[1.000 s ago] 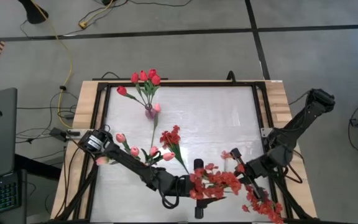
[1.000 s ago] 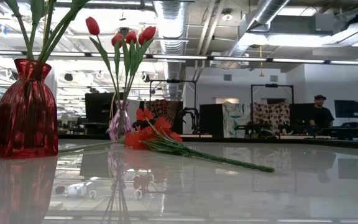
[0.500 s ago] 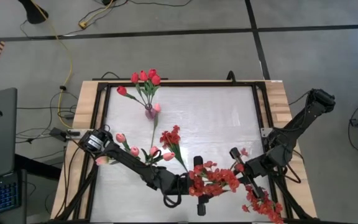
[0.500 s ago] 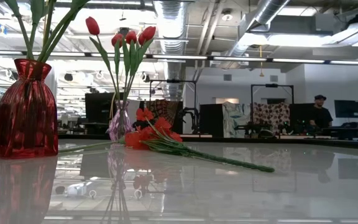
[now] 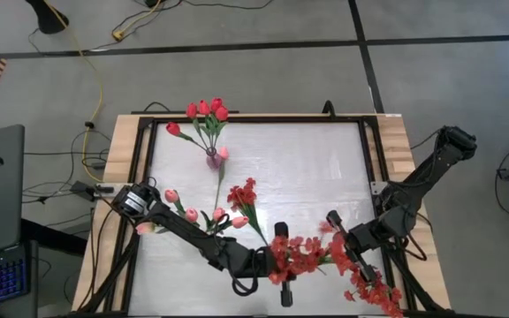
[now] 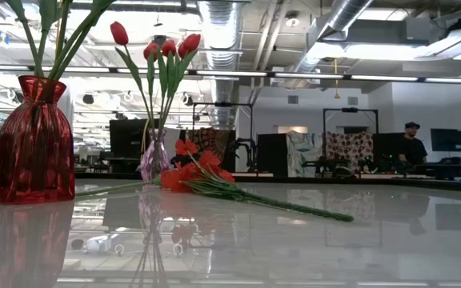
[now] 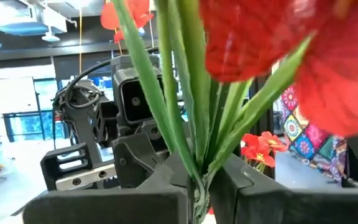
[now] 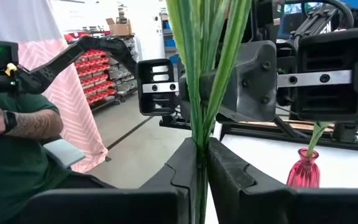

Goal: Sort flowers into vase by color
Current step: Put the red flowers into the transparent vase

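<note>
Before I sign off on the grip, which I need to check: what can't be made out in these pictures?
High view: red spray covers both jaws' hold on its stems.
Low view: neither arm shows; red vase's flower heads cut off by top edge.
Left wrist view: blossoms blurred, too close.

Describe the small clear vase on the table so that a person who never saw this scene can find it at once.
Start at the table's far edge in the high view, left of the middle. There the small clear vase stands upright, tinted pinkish purple, holding red tulips on green stems. Its neighbour, the red ribbed vase in the low view, is far wider and translucent.
</note>
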